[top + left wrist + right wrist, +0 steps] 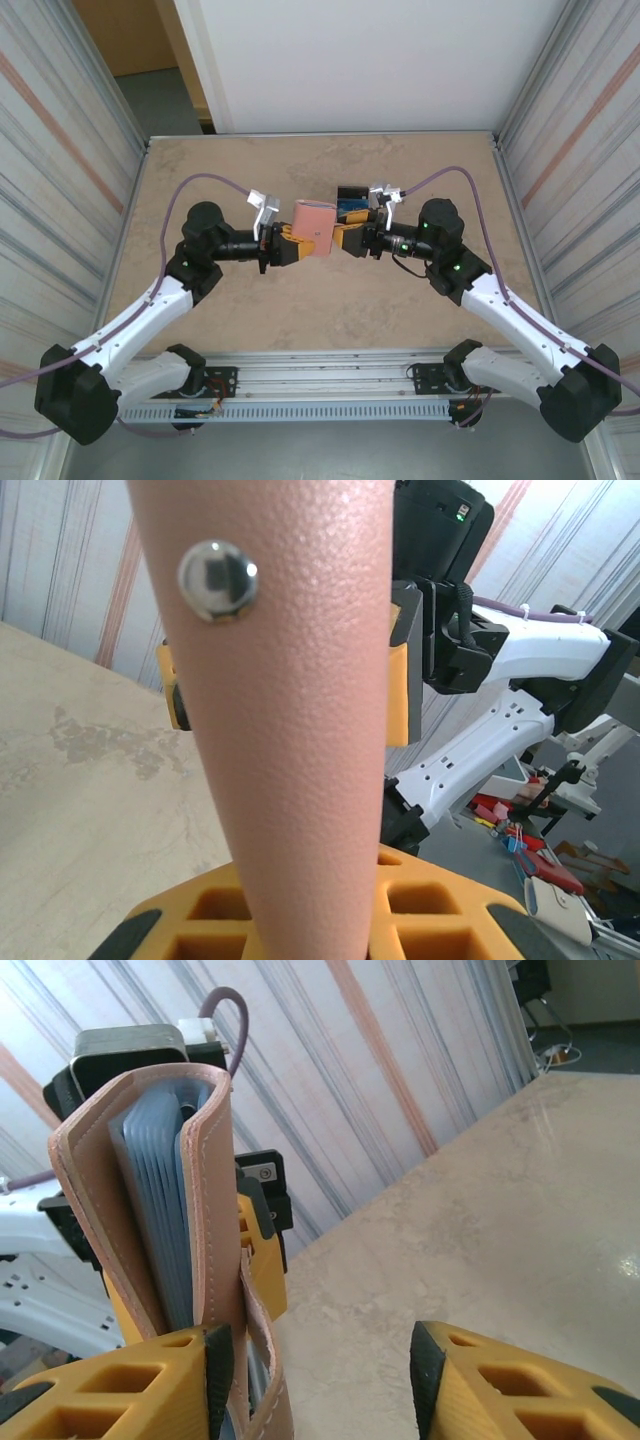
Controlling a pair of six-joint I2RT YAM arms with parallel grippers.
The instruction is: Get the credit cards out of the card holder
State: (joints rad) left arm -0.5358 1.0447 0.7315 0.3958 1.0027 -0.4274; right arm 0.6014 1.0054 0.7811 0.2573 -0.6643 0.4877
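Observation:
The salmon card holder (313, 228) hangs above the table's middle, with my left gripper (290, 247) shut on its left edge. In the left wrist view the card holder (290, 730) stands up from between my two fingers, its metal snap (217, 580) facing the camera. My right gripper (345, 238) is at its right edge, open. In the right wrist view the card holder (150, 1180) shows blue-grey pockets, and its tab (262, 1360) lies just inside the left finger (190, 1380) of my right gripper (320, 1375). A black card (351, 191) and a blue card (352, 207) lie on the table behind.
The marble-patterned table (240, 180) is walled by striped panels on the left (60, 150) and right (580, 150). The metal rail with both arm bases (320, 385) runs along the near edge.

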